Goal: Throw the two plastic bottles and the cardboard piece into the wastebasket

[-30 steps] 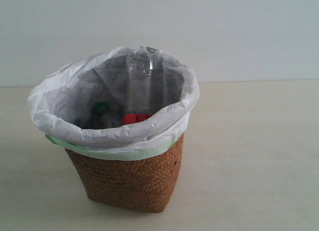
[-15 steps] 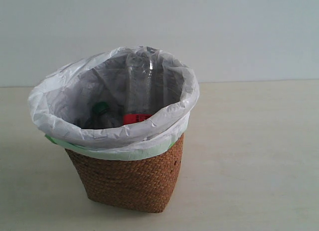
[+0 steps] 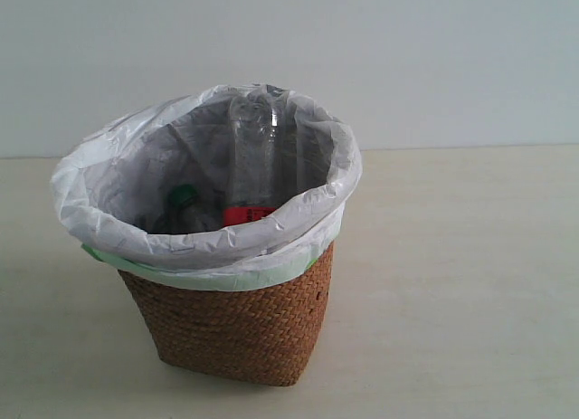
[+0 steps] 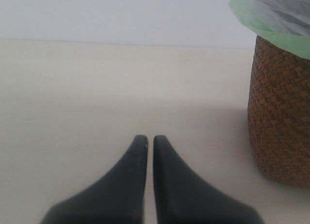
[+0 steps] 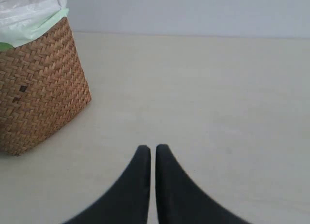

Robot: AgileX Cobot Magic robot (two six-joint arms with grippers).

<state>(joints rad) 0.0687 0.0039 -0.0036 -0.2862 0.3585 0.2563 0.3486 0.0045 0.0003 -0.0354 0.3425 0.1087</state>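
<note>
The wicker wastebasket (image 3: 231, 324) with its white bag liner stands on the table in the exterior view. Inside it, the clear bottle with the red label (image 3: 251, 166) stands bottom up against the far wall. The green cap of the other bottle (image 3: 185, 196) shows low in the bag. The cardboard piece is hidden. My left gripper (image 4: 150, 139) is shut and empty above bare table, with the wastebasket (image 4: 281, 112) off to one side. My right gripper (image 5: 152, 148) is shut and empty too, the wastebasket (image 5: 41, 88) apart from it. Neither gripper appears in the exterior view.
A pale beige table (image 3: 452, 283) spreads around the basket, backed by a plain light grey wall (image 3: 407, 57). No other objects show in any view.
</note>
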